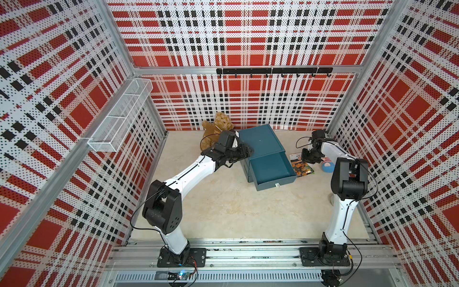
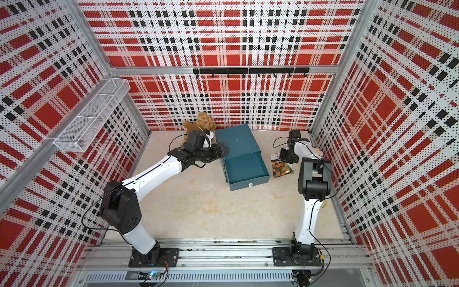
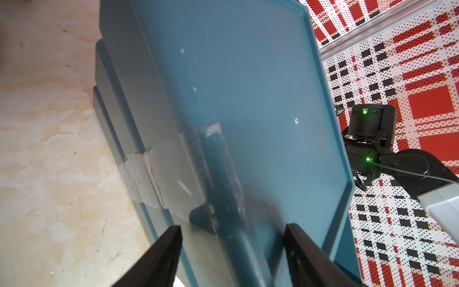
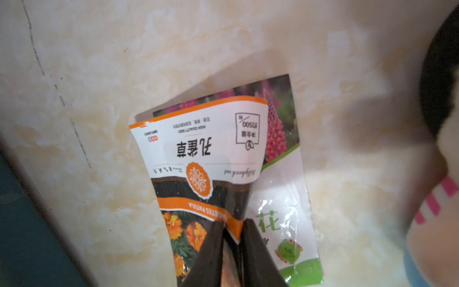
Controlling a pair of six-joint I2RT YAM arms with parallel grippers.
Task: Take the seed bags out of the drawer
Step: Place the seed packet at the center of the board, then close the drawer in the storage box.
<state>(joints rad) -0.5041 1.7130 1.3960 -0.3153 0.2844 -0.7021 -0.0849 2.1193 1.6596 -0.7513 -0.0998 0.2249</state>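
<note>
Beige marbled surface (image 4: 99,74) carries two seed bags (image 4: 211,154) under the right hand (image 4: 232,248), whose fingers stand narrowly parted around the orange bag's edge. Thin, glossy, floppy film probably slips; pinch the edge.

marigold seed bag (image 4: 198,188): between the right gripper (image 4: 232,225) fingers, atop the lupine seed bag (image 4: 280,188)
drawer (image 1: 270,171): left of both bags
cabinet (image 3: 248,99): top edge between the left gripper (image 3: 233,231) fingers
teddy bear (image 1: 218,126): behind the left fingers
</note>
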